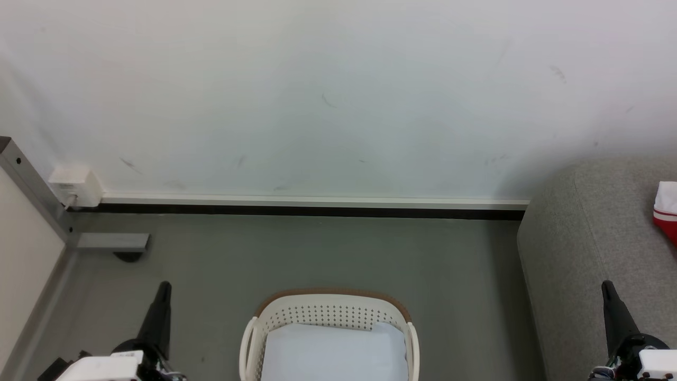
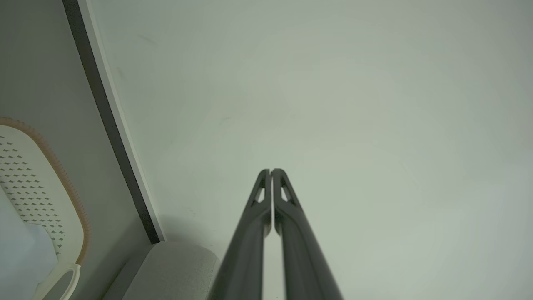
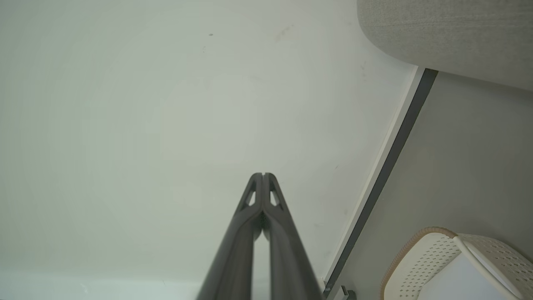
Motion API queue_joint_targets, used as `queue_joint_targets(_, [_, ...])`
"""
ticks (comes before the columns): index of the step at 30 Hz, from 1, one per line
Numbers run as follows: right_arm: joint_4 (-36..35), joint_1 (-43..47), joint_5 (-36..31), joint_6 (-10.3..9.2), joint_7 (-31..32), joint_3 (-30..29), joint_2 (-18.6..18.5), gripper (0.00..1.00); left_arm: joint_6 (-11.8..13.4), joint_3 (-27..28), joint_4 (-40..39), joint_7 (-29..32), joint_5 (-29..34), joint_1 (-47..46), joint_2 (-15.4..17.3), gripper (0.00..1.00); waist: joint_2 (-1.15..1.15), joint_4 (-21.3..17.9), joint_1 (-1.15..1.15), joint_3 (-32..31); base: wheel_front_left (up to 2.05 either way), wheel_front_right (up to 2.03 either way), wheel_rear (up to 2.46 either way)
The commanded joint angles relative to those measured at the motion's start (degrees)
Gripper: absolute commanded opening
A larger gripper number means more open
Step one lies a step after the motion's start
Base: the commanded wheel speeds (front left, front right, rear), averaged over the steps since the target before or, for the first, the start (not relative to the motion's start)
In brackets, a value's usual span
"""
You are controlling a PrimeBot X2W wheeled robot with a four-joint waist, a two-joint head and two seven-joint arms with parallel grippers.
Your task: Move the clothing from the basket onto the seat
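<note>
The scuffed white wall is taking up most of the scene, with the smooth grey floor running along its foot. The seat, a big light grey sofa in nubby woven fabric with rounded edges, is standing on the floor against the wall. A bit of the clothing is lying on top of it, back from its rounded end: slick bright red fabric with a white panel and stripe trim. Going by that, the job is looking pretty much done. The basket, oval cream plastic dotted with little holes and edged with a brown woven-look rim, is sitting on the open floor near the seat's end, well apart from the wall. It's holding a plain pale flat sheet, with no red showing in the part that's in view. The left gripper and right gripper are both pointing forward, long dark fingers pressed together, gripping nothing.
</note>
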Motion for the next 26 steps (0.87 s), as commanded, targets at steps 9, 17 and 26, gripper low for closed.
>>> queue_joint_targets(9, [0.2, -0.7, -0.4, -0.12, 0.3, -0.2, 0.0, 0.00, -0.2, 0.1, -0.1, 0.2, -0.8, -0.4, 0.1, 0.00, 0.00, 0.0, 0.00, 0.0, 0.00, 0.00, 0.00])
queue_joint_targets(17, [0.2, -0.8, -0.4, -0.12, 0.4, -0.3, 0.1, 0.00, -0.2, 0.1, -0.1, 0.2, -0.8, -0.4, 0.1, 0.00, 0.00, 0.0, 0.00, 0.0, 0.00, 0.00, 0.00])
queue_joint_targets(26, [0.2, -0.8, -0.5, -0.12, 0.3, -0.4, 0.1, 0.00, -0.2, 0.1, -0.1, 0.2, -0.8, -0.4, 0.1, 0.00, 0.00, 0.0, 0.00, 0.0, 0.00, 0.00, 0.00])
